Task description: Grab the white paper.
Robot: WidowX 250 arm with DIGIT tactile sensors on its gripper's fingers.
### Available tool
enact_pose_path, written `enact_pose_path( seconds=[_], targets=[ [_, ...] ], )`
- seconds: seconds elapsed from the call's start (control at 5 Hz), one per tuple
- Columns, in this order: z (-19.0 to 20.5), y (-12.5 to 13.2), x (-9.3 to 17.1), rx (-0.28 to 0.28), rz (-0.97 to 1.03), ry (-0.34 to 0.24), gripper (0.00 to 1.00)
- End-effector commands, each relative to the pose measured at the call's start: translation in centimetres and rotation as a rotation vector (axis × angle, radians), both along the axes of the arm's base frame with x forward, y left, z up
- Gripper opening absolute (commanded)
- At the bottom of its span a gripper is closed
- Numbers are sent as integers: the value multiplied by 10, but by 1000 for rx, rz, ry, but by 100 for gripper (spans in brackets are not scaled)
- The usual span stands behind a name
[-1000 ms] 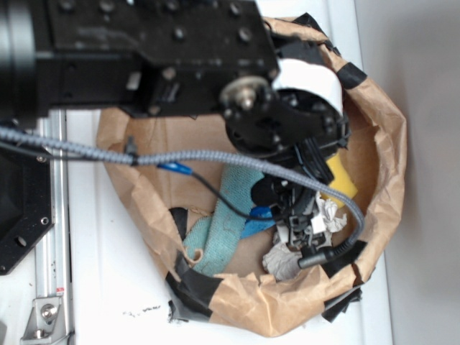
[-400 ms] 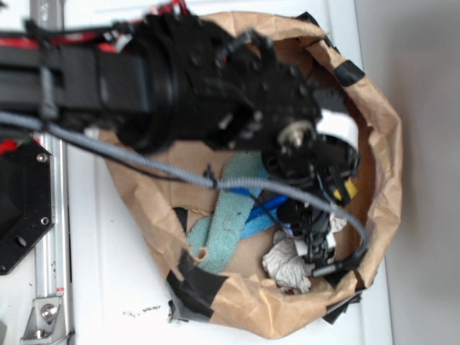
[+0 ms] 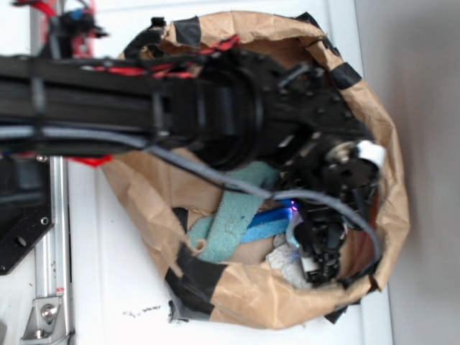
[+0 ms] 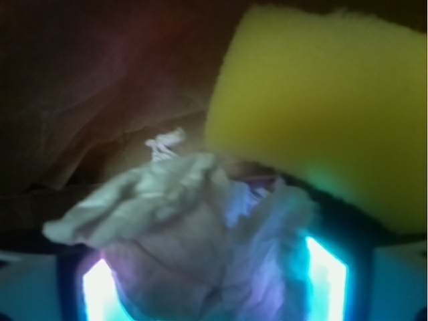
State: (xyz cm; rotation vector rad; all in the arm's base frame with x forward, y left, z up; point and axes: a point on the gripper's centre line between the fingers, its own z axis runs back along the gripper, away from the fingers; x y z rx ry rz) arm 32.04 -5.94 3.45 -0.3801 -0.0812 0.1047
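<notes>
The arm reaches from the left down into the brown paper bag [image 3: 392,165], its gripper [image 3: 320,251] lowered with fingers spread either side of the white paper [image 4: 200,227] beside the yellow sponge [image 4: 321,107]

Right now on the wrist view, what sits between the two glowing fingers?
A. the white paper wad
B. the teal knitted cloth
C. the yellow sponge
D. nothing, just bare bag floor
A. In the wrist view the crumpled white paper fills the gap between the lit fingers, while the yellow sponge lies beyond it, above and to the right in the picture.
</notes>
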Motion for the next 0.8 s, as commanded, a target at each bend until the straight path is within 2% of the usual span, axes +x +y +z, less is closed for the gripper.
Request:
enact_pose_path(
  seconds=[0.0,0.2,0.4,0.6],
  targets=[
    [14,-20,-7,30,-36,-17,0],
    [61,1,-14,73,-24,-88,0],
    [111,44,-37,187,-49,-177,0],
    [132,81,-58,271,16,-160,0]
  ],
)
